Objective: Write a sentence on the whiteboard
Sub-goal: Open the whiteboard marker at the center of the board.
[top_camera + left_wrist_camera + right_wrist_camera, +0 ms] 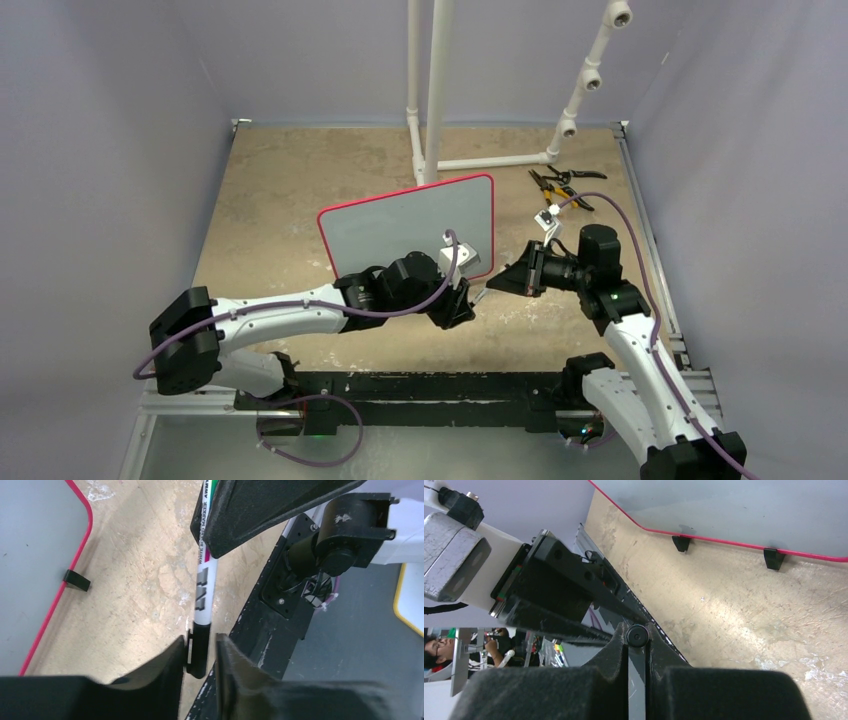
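**Marker [204, 580] shared between both arms in front of the whiteboard [400, 225].**
The right gripper [636, 640] is clamped on the marker barrel, probably to steady it for uncapping. The left gripper [200, 644] has its jaws either side of the black cap [198, 656], firm contact uncertain. The whiteboard stands upright just behind, unwritten.

Both arms bend inward, wrists facing; the right gripper [636, 639] pinches a marker [205, 587], the left gripper [200, 652] stands slightly parted around its end
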Controlling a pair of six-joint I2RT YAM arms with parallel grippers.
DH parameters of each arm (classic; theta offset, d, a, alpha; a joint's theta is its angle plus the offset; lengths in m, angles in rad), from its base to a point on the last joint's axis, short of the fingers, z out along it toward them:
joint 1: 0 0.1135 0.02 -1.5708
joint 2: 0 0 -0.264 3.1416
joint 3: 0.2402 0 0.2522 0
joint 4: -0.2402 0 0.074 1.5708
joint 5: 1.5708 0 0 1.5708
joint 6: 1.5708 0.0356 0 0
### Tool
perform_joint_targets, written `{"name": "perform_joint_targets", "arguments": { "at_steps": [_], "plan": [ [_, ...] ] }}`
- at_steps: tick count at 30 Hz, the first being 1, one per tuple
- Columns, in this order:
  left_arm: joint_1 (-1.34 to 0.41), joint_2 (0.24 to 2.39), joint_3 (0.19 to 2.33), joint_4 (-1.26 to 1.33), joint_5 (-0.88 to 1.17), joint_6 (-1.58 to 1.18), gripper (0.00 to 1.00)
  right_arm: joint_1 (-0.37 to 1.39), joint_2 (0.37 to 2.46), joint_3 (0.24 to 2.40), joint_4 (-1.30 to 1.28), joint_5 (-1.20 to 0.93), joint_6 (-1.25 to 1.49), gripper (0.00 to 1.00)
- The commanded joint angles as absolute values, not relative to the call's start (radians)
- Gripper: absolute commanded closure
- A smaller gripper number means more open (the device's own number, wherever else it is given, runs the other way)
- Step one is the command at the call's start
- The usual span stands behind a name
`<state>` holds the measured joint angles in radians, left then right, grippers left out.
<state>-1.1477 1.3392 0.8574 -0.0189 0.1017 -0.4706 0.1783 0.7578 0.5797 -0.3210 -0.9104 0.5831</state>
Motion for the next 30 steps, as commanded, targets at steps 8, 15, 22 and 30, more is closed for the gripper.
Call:
{"name": "perform_joint_targets", "arguments": {
  "at_steps": [8,15,22,30],
  "plan": [
    [-1.158,1.337,0.894,0.014,0.149,-0.442,1.00,0.179,0.755,0.586,-0.266,-0.915,0.600,0.82],
    [-1.161,1.342,0.902,0.018,0.171,-0.435,1.00,0.179,0.766,0.591,-0.263,-0.915,0.589,0.67],
    [-1.163,1.347,0.903,0.005,0.140,-0.437,1.00,0.179,0.763,0.609,-0.290,-0.899,0.563,1.00],
    [-1.163,1.312,0.884,-0.159,0.131,-0.289,1.00,0.179,0.711,0.691,-0.313,-0.740,0.609,1.00]
  ]
}}
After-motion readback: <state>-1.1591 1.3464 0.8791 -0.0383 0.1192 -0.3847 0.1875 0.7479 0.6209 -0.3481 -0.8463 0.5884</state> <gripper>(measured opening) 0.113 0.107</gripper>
